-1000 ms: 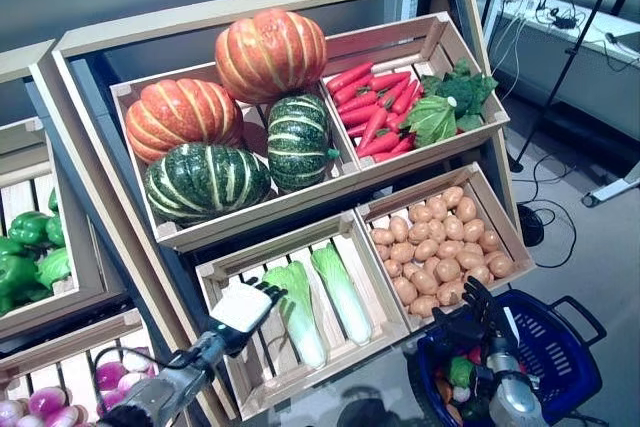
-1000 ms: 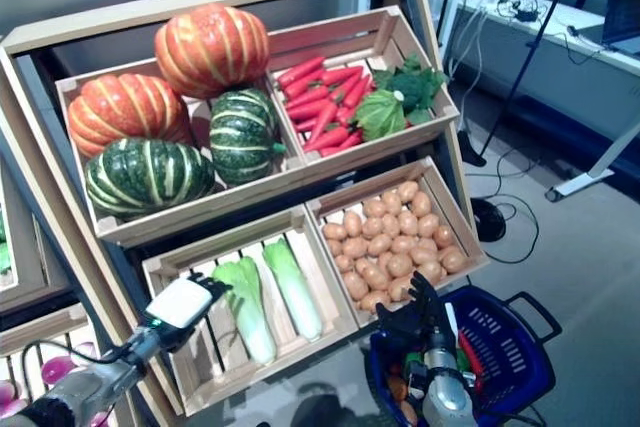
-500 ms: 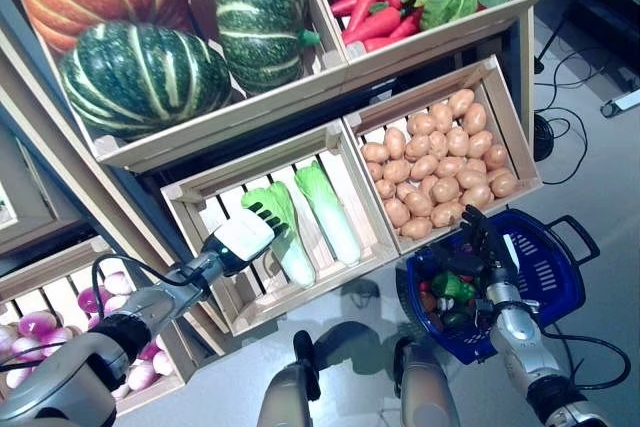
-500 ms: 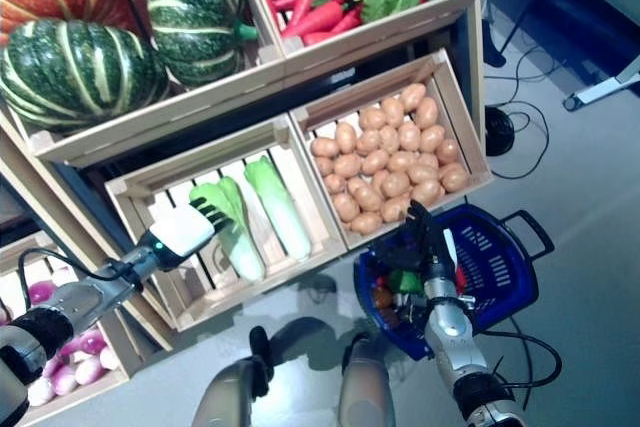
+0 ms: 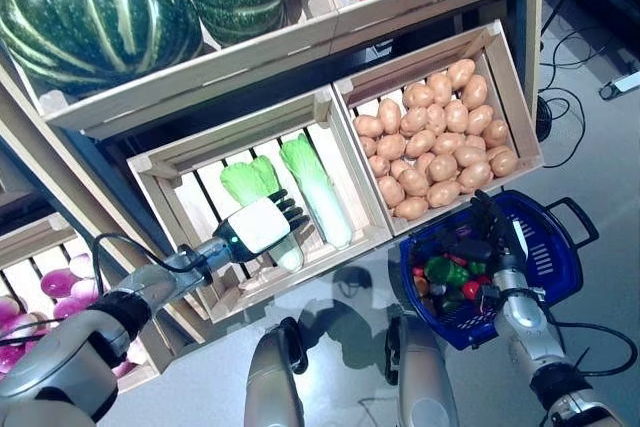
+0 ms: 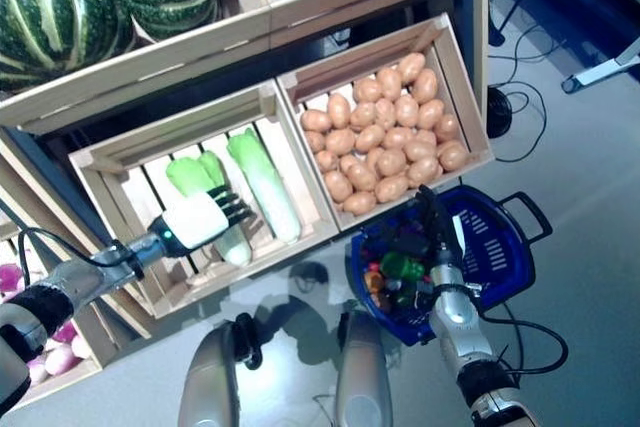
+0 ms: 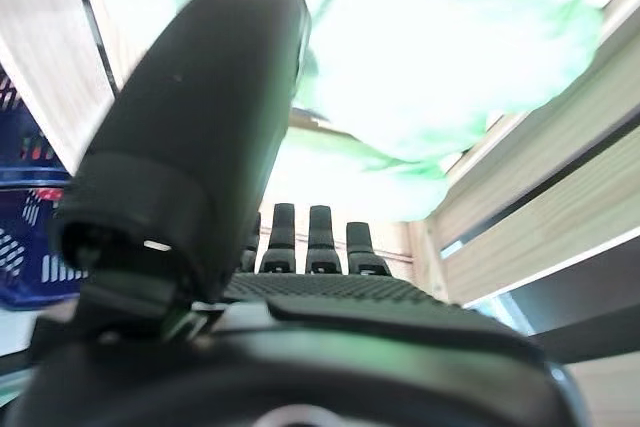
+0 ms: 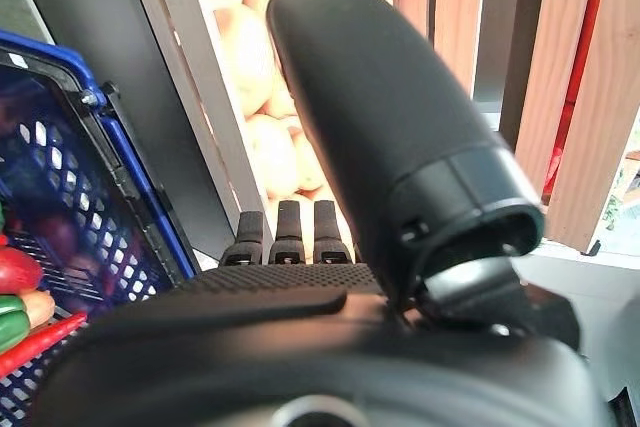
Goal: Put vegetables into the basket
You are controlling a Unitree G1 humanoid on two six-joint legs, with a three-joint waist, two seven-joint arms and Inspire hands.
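A blue plastic basket [image 5: 548,265] stands on the floor at the lower right, below the stand. It holds a green pepper [image 5: 440,270] and red and dark vegetables [image 5: 470,289]. My right hand [image 5: 496,239] is just above the basket's far rim, fingers straight and empty; its wrist view shows the basket's mesh [image 8: 60,177] beside it. My left hand [image 5: 262,225], with a white cover, reaches into the lower wooden crate [image 5: 240,142]. Its straight fingers [image 7: 312,239] lie on a pale green cabbage [image 5: 245,185], which also shows in the left wrist view [image 7: 450,57].
A second cabbage [image 5: 315,187] lies right of the first. A crate of potatoes [image 5: 440,137] stands just behind the basket. Upper crates overhang the lower ones. Cables [image 5: 560,107] run over the grey floor to the right.
The camera has tilted down, so the whole picture shifted. My left hand has reached further into the crate, onto the left cabbage. My right hand stays above the basket.
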